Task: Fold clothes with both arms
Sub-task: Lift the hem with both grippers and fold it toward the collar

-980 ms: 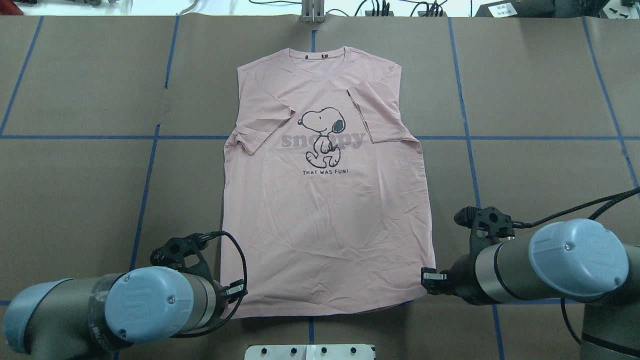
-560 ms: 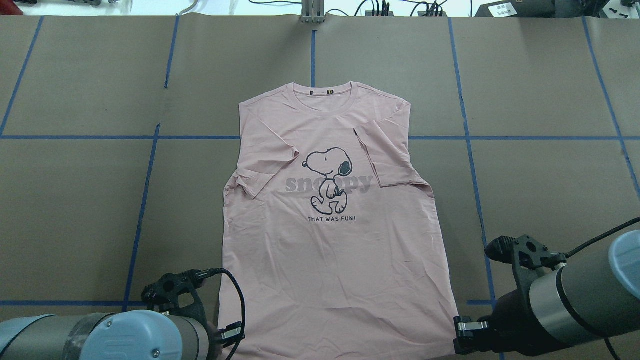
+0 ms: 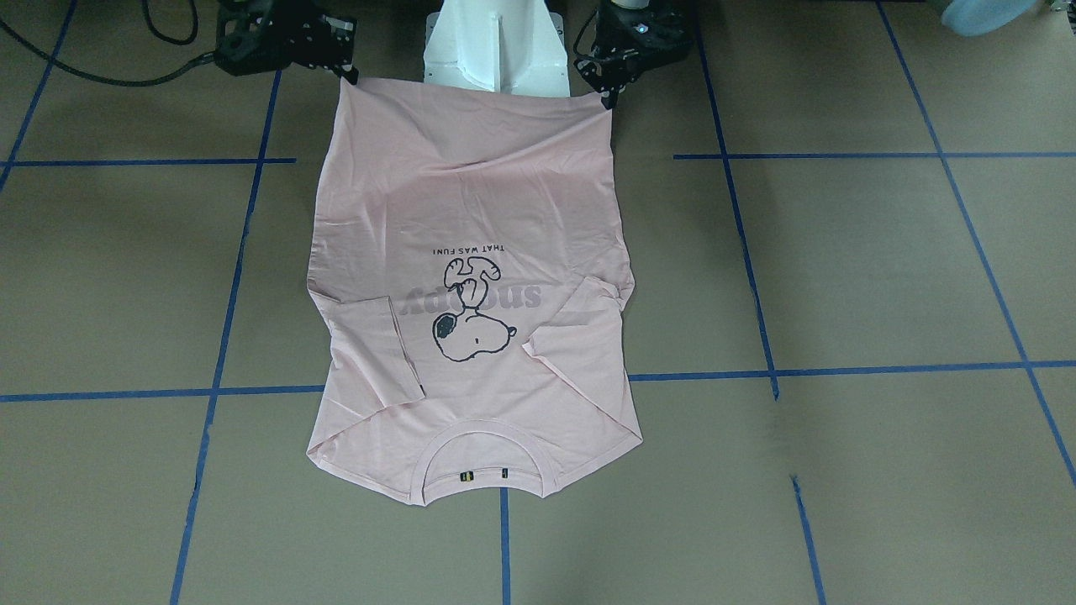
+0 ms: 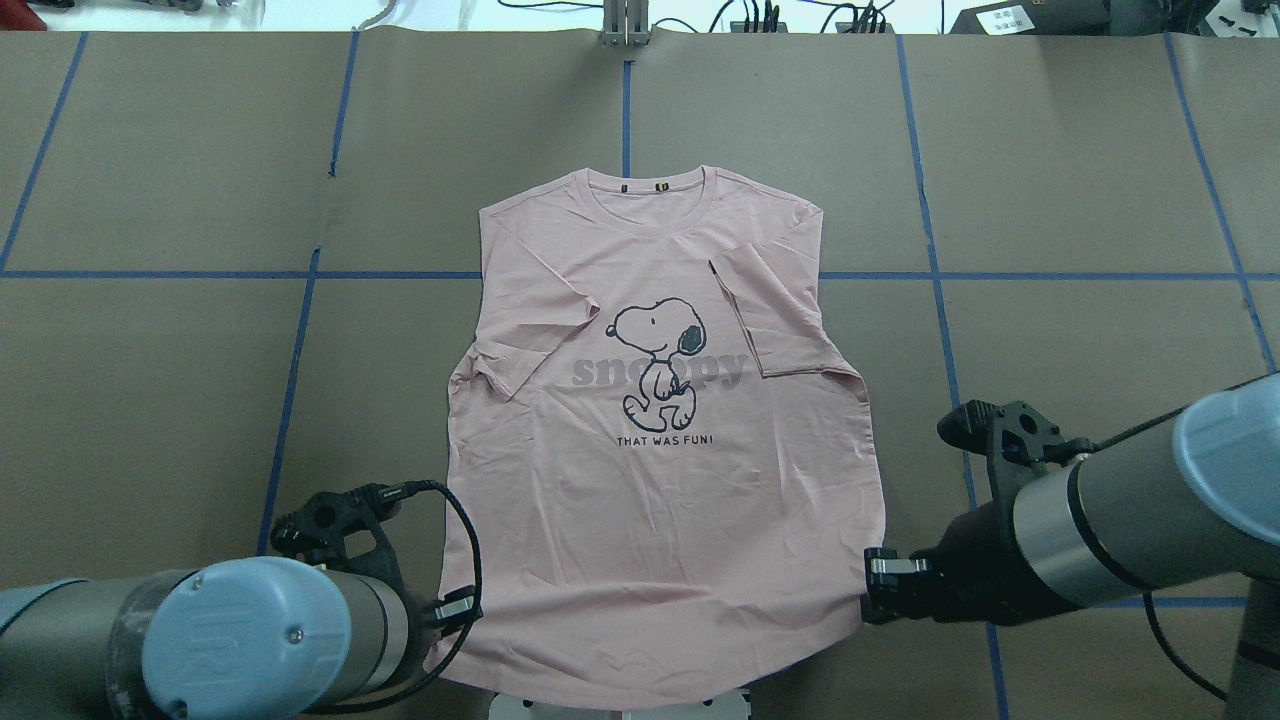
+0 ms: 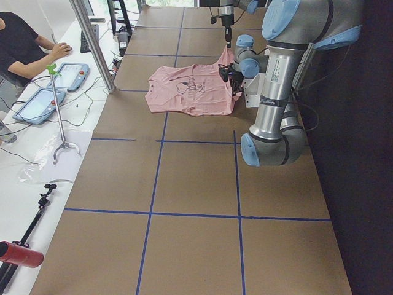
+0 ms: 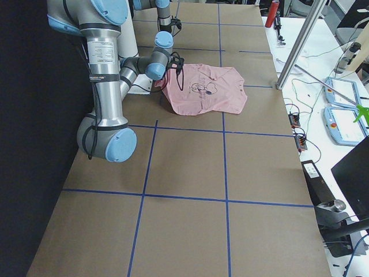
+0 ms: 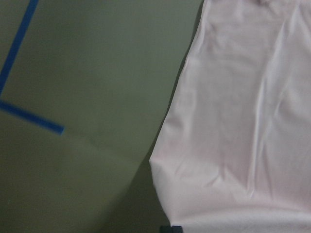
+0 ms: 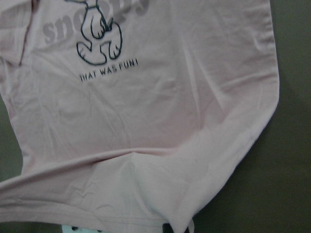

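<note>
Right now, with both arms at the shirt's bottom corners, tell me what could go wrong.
1. The left arm and right arm each hold the T-shirt by only a hem corner in their jaws; a corner could slip out in the lift.
2. The hem reaches the white pedestal base and might snag there.
3. The sleeve on the left arm's side lies bunched, so the fold may come out lopsided.

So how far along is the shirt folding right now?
Early. Both sleeves of the T-shirt look folded in over its front. In hand: the left pincer and right pincer each grip a bottom corner, with the hem lifted off the table. Left: carrying the hem up to the collar, plus any further folds.
</note>
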Controlling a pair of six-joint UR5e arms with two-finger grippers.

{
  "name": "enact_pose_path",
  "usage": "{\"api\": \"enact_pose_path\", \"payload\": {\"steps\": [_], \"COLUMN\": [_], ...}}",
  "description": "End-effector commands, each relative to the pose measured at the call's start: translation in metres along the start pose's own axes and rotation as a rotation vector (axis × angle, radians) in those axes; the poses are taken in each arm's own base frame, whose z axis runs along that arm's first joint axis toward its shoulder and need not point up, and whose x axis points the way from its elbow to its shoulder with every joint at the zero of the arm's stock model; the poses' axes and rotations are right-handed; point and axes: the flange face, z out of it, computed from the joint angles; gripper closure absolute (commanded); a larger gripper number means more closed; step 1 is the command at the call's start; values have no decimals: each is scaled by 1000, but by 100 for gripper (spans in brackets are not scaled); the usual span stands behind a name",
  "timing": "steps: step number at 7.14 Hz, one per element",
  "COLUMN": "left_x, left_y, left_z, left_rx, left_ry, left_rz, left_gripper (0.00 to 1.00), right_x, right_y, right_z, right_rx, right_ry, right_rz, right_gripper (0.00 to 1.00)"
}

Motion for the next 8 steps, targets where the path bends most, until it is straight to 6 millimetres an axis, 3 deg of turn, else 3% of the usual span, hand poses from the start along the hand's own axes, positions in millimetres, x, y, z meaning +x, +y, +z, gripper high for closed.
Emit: {"api": "enact_pose_path", "payload": {"steps": [1, 2, 3, 5, 6, 8], "left_x": [23, 41, 50, 86, 103, 105], "left_y": [-61, -88, -117, -185, -213, -267], "left_z": [10, 18, 21, 21, 28, 66], "left_rx": [88, 126, 160, 226, 252, 293], "left_ry": [-14, -22, -14, 6, 22, 52], "left_rz": [-4, -10, -21, -67, -78, -74], "left_gripper": [100, 100, 100, 100, 100, 100], "right_x": [-11, 0, -8, -46, -55, -21], "right_y": [-97, -142, -179, -230, -256, -315], "right_z": [-23, -25, -19, 2, 18, 44], "right_rx": [162, 217, 245, 262, 269, 306], "right_ry": [-12, 20, 37, 57, 51, 25], "right_rz": [31, 56, 72, 100, 100, 105], "right_gripper": [100, 100, 100, 100, 100, 100]}}
